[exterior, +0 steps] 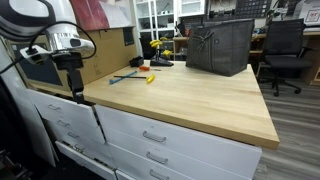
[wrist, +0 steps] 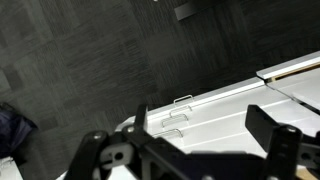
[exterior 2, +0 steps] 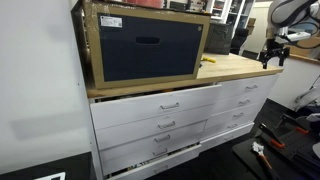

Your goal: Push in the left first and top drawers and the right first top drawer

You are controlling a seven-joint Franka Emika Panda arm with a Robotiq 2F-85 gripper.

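The white cabinet under a wooden bench top has narrow drawers beside wide ones. The narrow top drawer point(exterior: 58, 104) point(exterior 2: 246, 89) and the narrow one below it point(exterior: 68, 126) stick out a little past the wide fronts. The wide top drawer point(exterior: 155, 135) point(exterior 2: 165, 105) also looks slightly pulled out. My gripper point(exterior: 72, 62) point(exterior 2: 270, 57) point(wrist: 200, 118) is open and empty. It hangs in front of the bench and touches nothing. The wrist view looks down on drawer fronts with silver handles point(wrist: 180, 101).
A dark bin point(exterior: 220, 45) stands on the bench top point(exterior: 190, 95); in an exterior view it shows behind a wood-framed box point(exterior 2: 145, 45). A yellow tool point(exterior: 150, 78) and a blue tool point(exterior: 125, 77) lie near the back. An office chair point(exterior: 285, 50) stands beyond. Lower wide drawers point(exterior 2: 150, 150) stick out.
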